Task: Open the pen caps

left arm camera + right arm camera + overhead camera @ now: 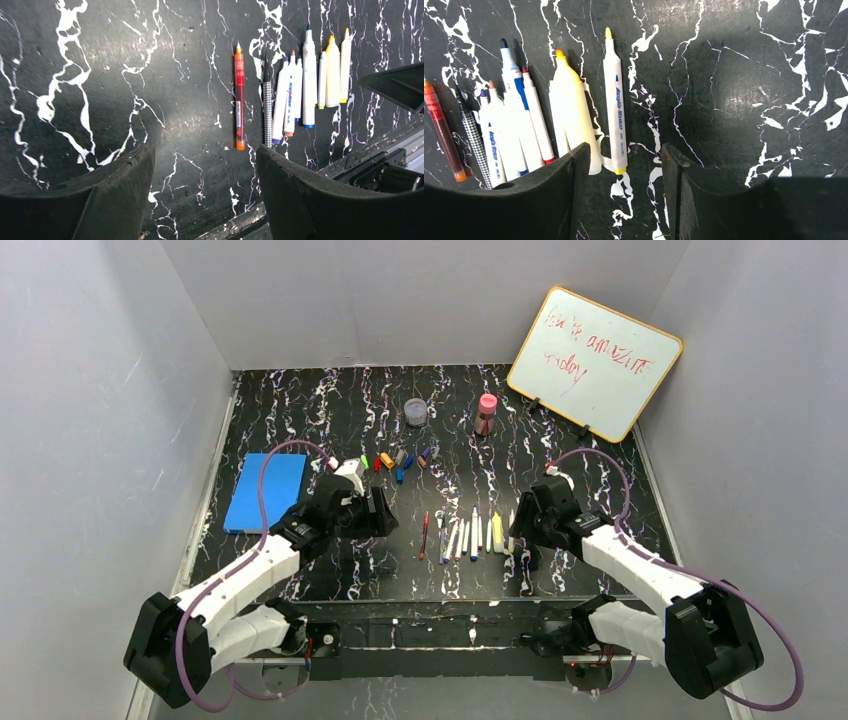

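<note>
Top external view leaves the pen caps hard to read. They are small, stubby plastic pieces in green, red, orange, blue and grey, clustered loosely on the far middle of the table, just beyond the left hand. Which way each one points cannot be told. The pens lie nearer, right of that hand, side by side in a row. Their long axes run near to far, with the bare tips toward the far side. The right arm covers the row's right end.

Left wrist view shows the left hand's fingers apart, with only glossy black, white-veined table between them. To its right lie a translucent orange-red pen, a thin chequered-barrel pen, several white-barrelled markers and a fat yellow highlighter.

Right wrist view has the right hand with its fingers apart too, clamped on nothing. A slim white marker with a yellow tip has its near end showing in the gap, closer to the finger on the pens' side. That finger is not touching it. The same finger hides the near ends of the neighbouring markers.
</note>
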Available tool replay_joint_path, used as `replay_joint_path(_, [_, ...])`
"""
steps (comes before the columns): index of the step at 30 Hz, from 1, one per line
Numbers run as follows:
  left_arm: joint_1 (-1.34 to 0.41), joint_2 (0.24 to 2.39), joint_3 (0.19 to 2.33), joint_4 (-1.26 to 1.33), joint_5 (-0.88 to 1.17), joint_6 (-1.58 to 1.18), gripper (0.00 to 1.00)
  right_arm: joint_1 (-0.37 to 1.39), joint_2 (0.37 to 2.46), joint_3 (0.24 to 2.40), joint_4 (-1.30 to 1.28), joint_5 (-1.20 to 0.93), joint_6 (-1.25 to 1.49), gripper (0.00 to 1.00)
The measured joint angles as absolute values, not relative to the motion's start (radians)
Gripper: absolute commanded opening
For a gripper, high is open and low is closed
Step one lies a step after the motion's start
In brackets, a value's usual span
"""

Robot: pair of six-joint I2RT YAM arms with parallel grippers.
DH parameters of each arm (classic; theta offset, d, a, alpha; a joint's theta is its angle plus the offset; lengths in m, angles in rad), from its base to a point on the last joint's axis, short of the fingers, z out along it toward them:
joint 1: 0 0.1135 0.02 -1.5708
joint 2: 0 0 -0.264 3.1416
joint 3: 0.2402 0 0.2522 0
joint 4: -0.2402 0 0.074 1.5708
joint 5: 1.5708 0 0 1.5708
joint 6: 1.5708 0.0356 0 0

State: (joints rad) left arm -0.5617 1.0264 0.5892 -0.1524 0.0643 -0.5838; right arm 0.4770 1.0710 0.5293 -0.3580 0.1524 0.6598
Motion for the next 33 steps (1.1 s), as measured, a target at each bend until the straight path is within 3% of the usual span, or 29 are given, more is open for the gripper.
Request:
replay_joint_path(12, [-0.675, 1.077, 0.535, -0.123, 0.038, -0.682, 0.66, 0.445, 1.18, 0.51, -0.26, 0.111, 0.662, 0.51])
replay_joint_path(23, [-0.678, 1.079, 0.516, -0.098, 0.033, -0.704, 0.66, 0.445, 1.234, 0.518, -0.197, 0.06, 0.651, 0.29])
replay_joint_path(33, [-0.683, 1.117, 0.481, -0.075, 0.033, -0.717, 0.65, 0.474, 1.232, 0.5, -0.173, -0.019, 0.66, 0.25])
